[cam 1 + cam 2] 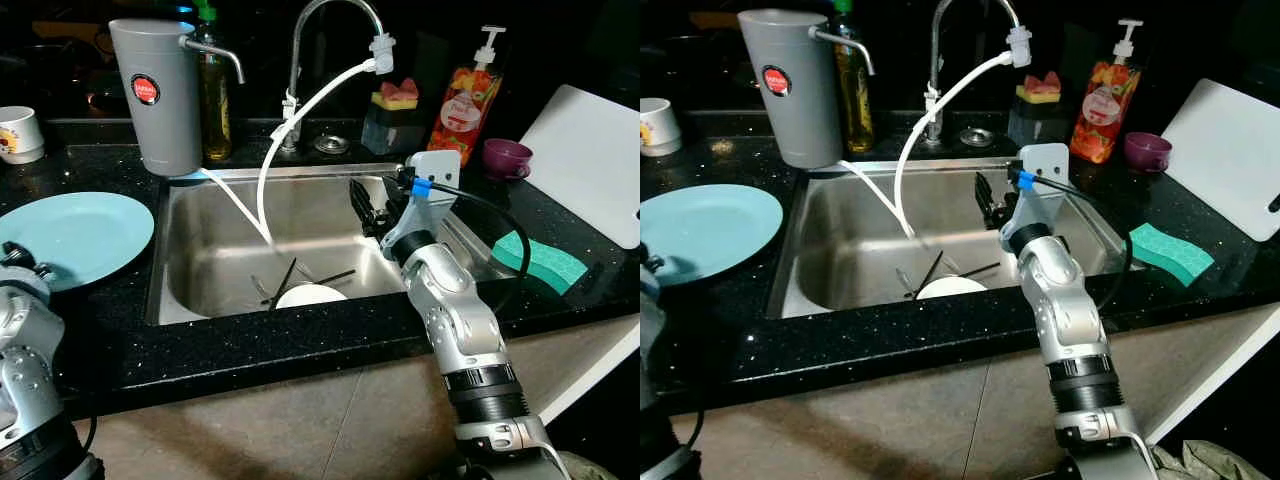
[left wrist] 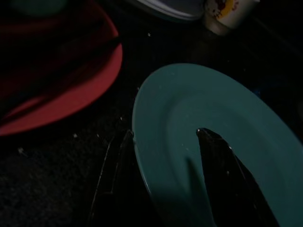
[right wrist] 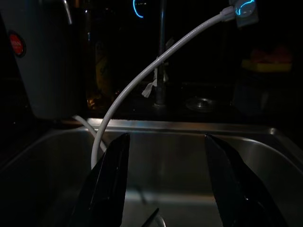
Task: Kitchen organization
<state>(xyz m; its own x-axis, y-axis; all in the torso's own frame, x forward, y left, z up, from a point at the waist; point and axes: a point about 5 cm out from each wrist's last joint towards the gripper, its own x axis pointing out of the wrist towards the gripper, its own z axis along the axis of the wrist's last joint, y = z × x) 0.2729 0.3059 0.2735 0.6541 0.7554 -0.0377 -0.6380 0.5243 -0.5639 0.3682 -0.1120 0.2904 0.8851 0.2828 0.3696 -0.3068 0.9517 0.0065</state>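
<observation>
A teal plate (image 1: 70, 235) lies flat on the black worktop (image 1: 250, 345) just left of the sink (image 1: 215, 270), reaching toward the worktop's front edge. The left gripper (image 2: 165, 142) is at the plate's rim, fingers (image 2: 218, 161) parted, one over the plate's face and the other over the worktop beside the rim; whether they touch the plate cannot be told. In the left wrist view a red plate (image 2: 61, 80) lies near the teal one, and a printed cup (image 2: 227, 14) stands beyond it. The right gripper (image 3: 165, 184) hangs over the right side of the sink with its fingers spread and nothing between them. In the sink's bottom, near the front wall, lies a white dish (image 1: 310, 296) with dark utensils (image 1: 285, 280) beside it. A white hose (image 1: 300, 120) runs from the tap (image 1: 330, 40) down into the sink. At the sink's back left corner stands a grey canister (image 1: 155, 95), with a bottle (image 1: 214, 95) just beside it. Along the worktop's back edge, right of the tap, are a soap dispenser (image 1: 465, 100) and a purple cup (image 1: 507, 157). A white board (image 1: 590, 160) and a green sponge (image 1: 540, 258) lie on the worktop's right end.
</observation>
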